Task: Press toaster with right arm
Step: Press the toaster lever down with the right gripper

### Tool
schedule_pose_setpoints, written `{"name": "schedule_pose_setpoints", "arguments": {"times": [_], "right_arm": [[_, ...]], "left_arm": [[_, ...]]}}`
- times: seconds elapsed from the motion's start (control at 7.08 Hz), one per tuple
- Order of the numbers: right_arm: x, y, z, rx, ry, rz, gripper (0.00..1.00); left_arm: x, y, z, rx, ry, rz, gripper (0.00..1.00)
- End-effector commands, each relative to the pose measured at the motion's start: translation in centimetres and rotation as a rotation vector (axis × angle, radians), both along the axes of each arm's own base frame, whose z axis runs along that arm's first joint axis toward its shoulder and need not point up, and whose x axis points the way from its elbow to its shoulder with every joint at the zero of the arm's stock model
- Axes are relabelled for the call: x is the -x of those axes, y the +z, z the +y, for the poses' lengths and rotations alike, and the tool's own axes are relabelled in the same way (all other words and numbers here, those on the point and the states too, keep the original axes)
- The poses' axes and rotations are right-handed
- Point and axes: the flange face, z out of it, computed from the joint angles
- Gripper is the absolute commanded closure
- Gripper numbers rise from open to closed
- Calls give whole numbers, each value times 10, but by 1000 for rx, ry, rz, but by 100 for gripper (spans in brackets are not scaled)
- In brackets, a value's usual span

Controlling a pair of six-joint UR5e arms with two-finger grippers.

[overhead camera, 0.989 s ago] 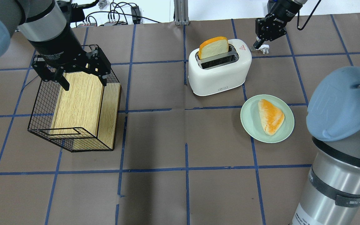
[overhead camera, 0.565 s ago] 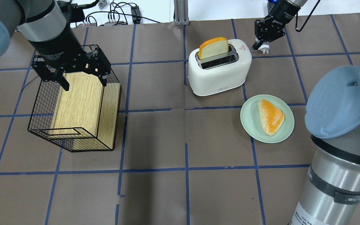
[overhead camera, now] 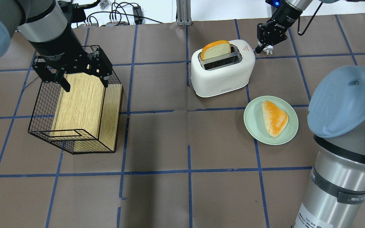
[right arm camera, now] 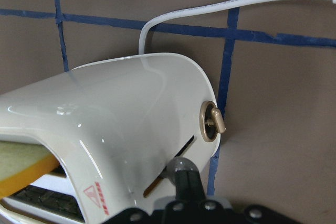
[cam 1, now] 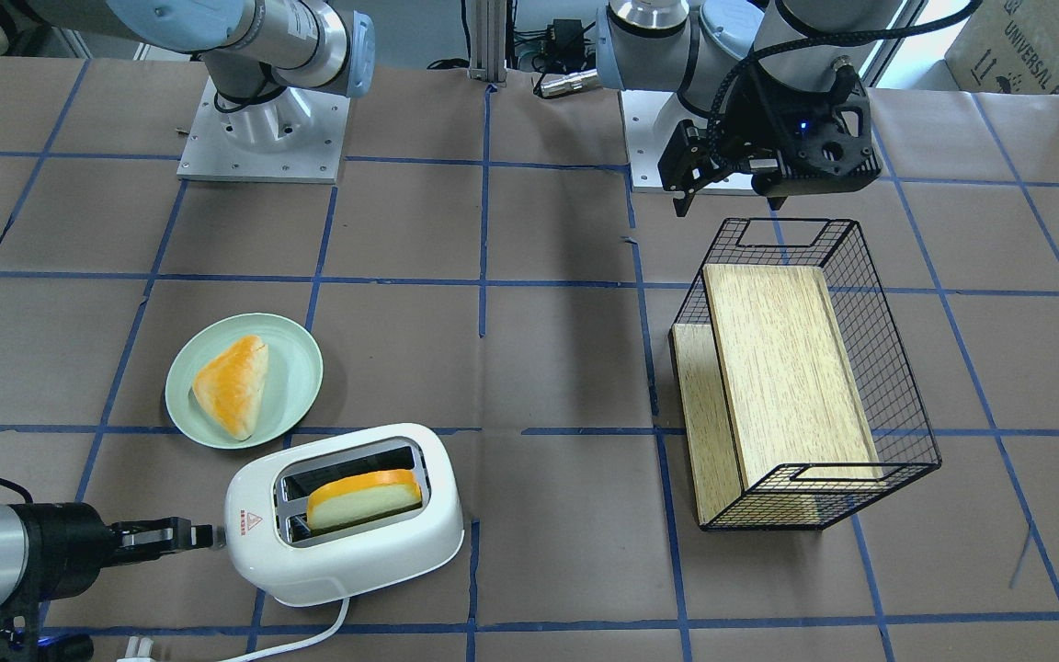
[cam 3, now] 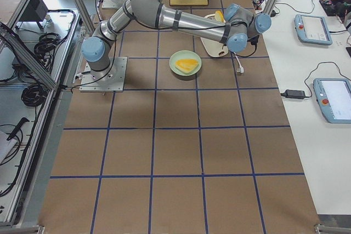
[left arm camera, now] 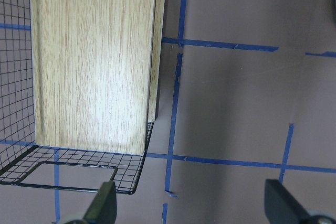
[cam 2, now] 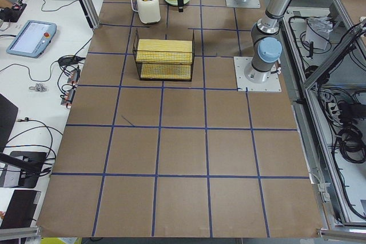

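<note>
In the overhead view the toaster [overhead camera: 222, 68] is seen on the far half of the table with a slice of bread [overhead camera: 215, 49] in its far slot. It lies at 8 o'clock from the right gripper [overhead camera: 258, 49]. That gripper's fingers are drawn together with nothing clasped between them, and in the right wrist view their tip is set at the lever slot [right arm camera: 167, 176] in the toaster's end wall. The left gripper [overhead camera: 86, 85] is spread wide and empty above the wire basket [overhead camera: 43, 126], well apart at 9 o'clock from the toaster.
</note>
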Motion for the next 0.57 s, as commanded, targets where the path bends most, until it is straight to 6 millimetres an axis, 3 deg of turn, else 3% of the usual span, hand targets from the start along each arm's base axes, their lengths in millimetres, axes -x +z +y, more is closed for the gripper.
{"name": "schedule_pose_setpoints", "arguments": {"times": [0.0,0.42], "right_arm": [[0,-12,-1,-18,-1,-5,98],[0,-26,-2,-39,1,-10,98]], "left_arm": [[0,0,0,0,0,0,0],[0,0,0,1,0,0,0]]}}
